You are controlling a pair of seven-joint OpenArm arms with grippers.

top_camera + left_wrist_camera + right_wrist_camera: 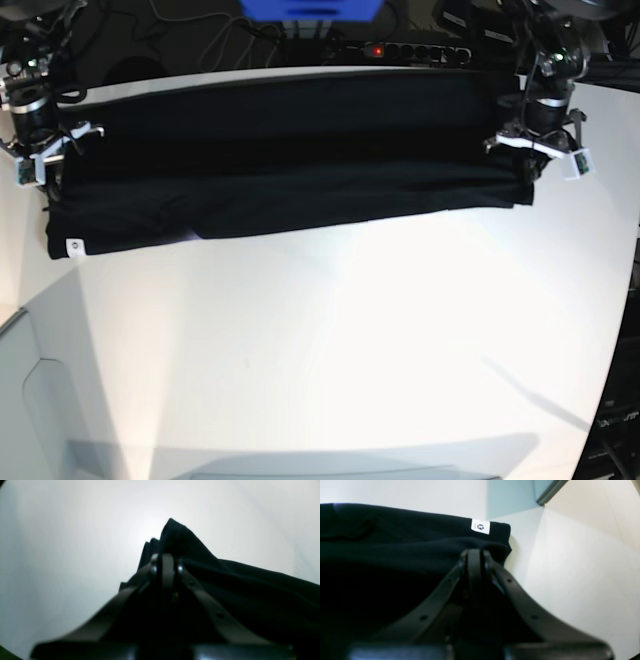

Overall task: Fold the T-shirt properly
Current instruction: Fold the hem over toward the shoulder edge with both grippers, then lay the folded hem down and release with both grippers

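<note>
The white table (330, 340) took up most of the base view, its near part bare and brightly lit. The T-shirt (290, 165) lay stretched as a long black band across the far side of the table, folded lengthwise, with its near edge uneven and sagging lower toward the right arm's end. A small white tag (70, 244) showed at that lower corner; in the right wrist view the tag (480, 526) sat on the cloth edge just above the jaws.

The right gripper (475, 562) was at the band's end on the base view's left, its jaws drawn fully together on a bunched fold of the T-shirt (402, 545). The left gripper (166, 567) was at the opposite end, likewise closed tight, with a peak of black cloth (180, 540) standing up past its fingertips. In the base view the left gripper (528, 165) met the cloth's corner.

A power strip (405, 50) with a red light lay beyond the far table edge.
</note>
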